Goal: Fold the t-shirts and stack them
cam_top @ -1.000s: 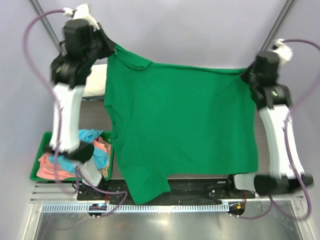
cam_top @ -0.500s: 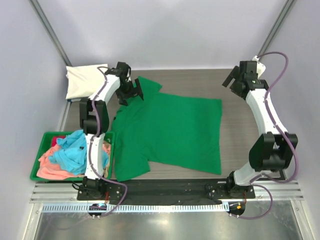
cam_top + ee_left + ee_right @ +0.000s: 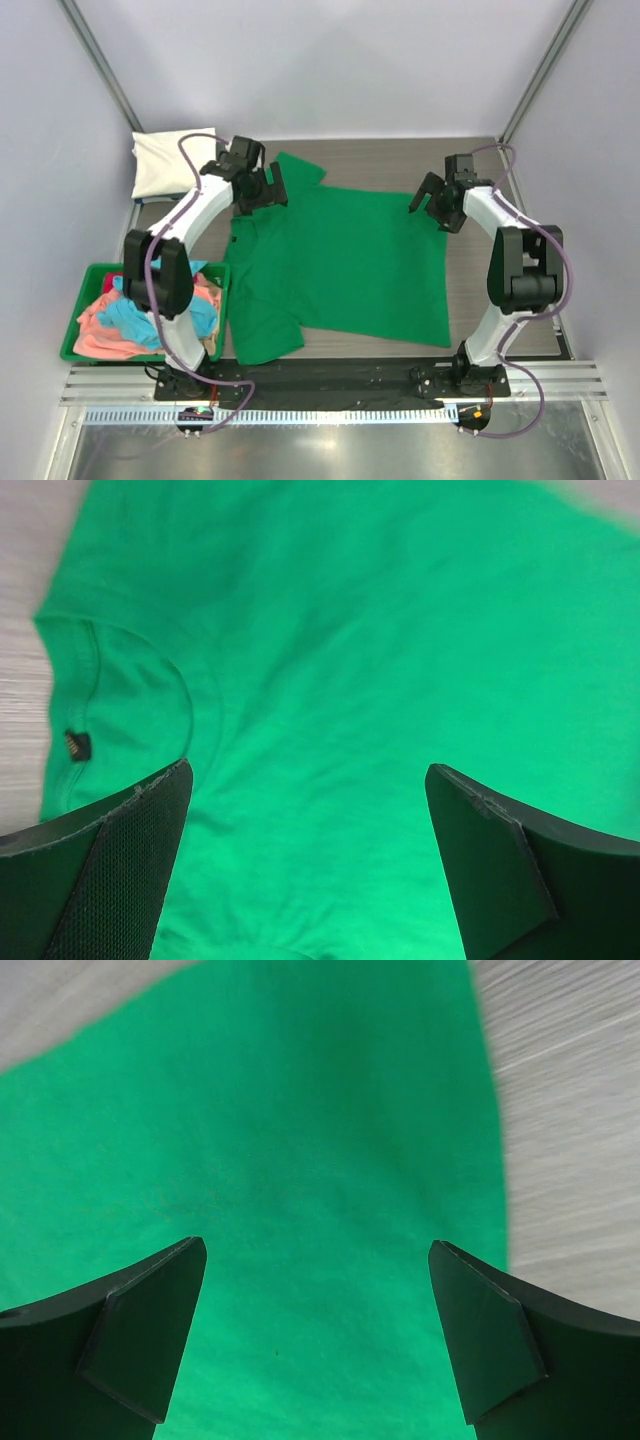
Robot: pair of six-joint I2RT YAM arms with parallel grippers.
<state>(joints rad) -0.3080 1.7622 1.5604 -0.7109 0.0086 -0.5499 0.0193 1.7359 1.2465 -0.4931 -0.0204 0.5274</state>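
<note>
The bright green t-shirt (image 3: 350, 260) lies spread flat on the table, collar at the far left, one sleeve near the front edge. My left gripper (image 3: 272, 190) hovers open above its collar and shoulder; the left wrist view shows the neckline (image 3: 135, 670) and label under empty fingers (image 3: 120, 860). My right gripper (image 3: 426, 205) is open over the shirt's far right corner, with green cloth (image 3: 300, 1110) beneath it and nothing held. A cream-white t-shirt (image 3: 170, 165) lies folded at the far left. Light blue (image 3: 135, 310) and salmon-pink (image 3: 100, 338) t-shirts are heaped in the bin.
A rigid green plastic bin (image 3: 66, 345) sits at the near left beside the left arm's base. Bare wooden table (image 3: 480, 290) shows to the right of the green shirt and beyond it. Grey walls and frame posts enclose the back and sides.
Both grippers have opened and let go of the green shirt, which hung stretched between them and now lies flat. Both arms came down; the right gripper shifted left over the shirt's corner.
</note>
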